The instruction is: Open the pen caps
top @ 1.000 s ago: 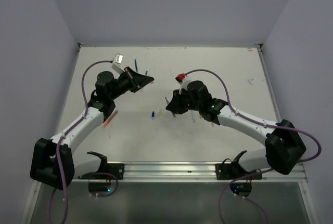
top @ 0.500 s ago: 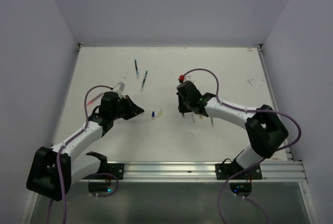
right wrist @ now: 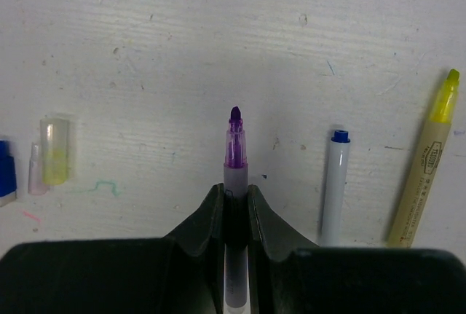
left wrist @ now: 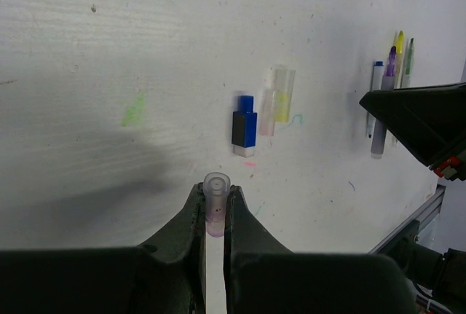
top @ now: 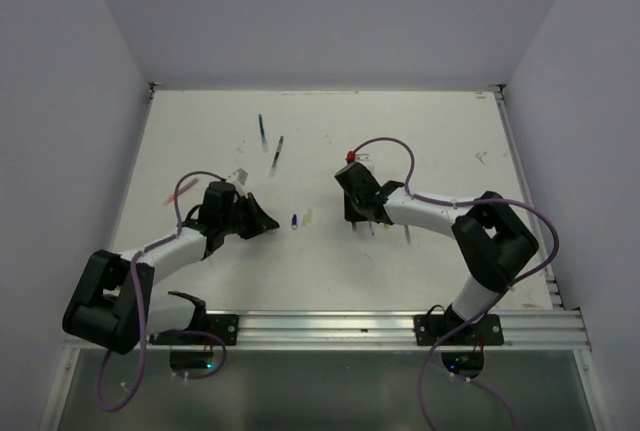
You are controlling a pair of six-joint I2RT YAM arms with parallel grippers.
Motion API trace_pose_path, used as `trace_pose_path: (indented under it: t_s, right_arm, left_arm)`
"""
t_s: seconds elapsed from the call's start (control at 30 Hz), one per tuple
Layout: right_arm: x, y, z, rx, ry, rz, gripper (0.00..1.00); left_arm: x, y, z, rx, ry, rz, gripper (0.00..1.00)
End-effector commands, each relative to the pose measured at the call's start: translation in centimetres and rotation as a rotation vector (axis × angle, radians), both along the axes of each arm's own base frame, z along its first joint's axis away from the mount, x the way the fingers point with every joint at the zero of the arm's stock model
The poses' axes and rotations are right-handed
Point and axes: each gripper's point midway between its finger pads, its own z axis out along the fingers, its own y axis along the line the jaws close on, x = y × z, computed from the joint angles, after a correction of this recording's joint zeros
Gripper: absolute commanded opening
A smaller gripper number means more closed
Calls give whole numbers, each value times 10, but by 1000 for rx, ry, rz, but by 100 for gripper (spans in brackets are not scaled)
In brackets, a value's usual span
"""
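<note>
My left gripper [left wrist: 216,196] is shut on a clear, purple-tinted pen cap [left wrist: 216,185], held low over the table. Just ahead of it lie a blue cap [left wrist: 244,124], a pale yellow cap [left wrist: 281,94] and a small pinkish cap [left wrist: 267,104]. My right gripper [right wrist: 234,191] is shut on the barrel of an uncapped purple pen [right wrist: 234,155], its tip pointing away from me. From above, the left gripper [top: 262,219] and right gripper [top: 357,213] face each other, with the blue cap [top: 294,221] and yellow cap [top: 308,217] between them.
A white pen with a blue tip [right wrist: 335,183] and a yellow highlighter [right wrist: 426,165] lie uncapped right of the purple pen. Two dark pens [top: 262,132] [top: 277,152] lie toward the back. An orange-red pen [top: 172,196] lies at the left, by the left arm's cable.
My left gripper has swung from the back of the table down toward the loose caps, uncovering the two back pens. The right arm has folded in, its gripper shifting slightly right.
</note>
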Motion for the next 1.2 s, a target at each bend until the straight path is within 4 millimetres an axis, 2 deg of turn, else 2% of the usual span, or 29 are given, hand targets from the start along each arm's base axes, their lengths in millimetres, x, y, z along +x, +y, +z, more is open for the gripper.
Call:
trace_pose_path:
  t_s: [0.0,0.17,0.43,0.5,0.53,0.63,0.73,0.93,1.07,1.1,1.17]
  right_arm:
    - [9,-6,-6,-28,-23,-73,1]
    - [9,-12,-13,-60,-18,-89,5]
    - [10,-31,-15,-149,-42,-110,10]
    - [10,-31,-14,-161,-44,-91,14]
    - [11,-31,-14,-160,-45,-90,19]
    - [10,-31,-11,-158,-51,-81,27]
    - [12,-29,-5,-147,-67,-71,29]
    - [17,-24,12,-132,-99,-55,40]
    - [21,-21,37,-97,-152,-45,44]
    - [23,-19,52,-75,-178,-43,46]
    - [21,-17,63,-71,-186,-21,47]
  left_arm:
    - [8,-8,1,-12,-42,-47,3]
    - [10,-9,-3,-9,-32,-56,14]
    - [15,-14,-8,-13,-23,-66,25]
    - [15,-15,-9,-16,-22,-72,32]
    - [15,-15,-10,-16,-19,-69,34]
    - [14,-15,-11,-17,-14,-67,40]
    - [16,-12,-7,1,-22,-56,50]
    - [30,7,18,98,-102,20,56]
    - [48,17,48,146,-193,78,58]
    - [60,21,61,159,-233,109,59]
    - [67,27,65,207,-238,122,60]
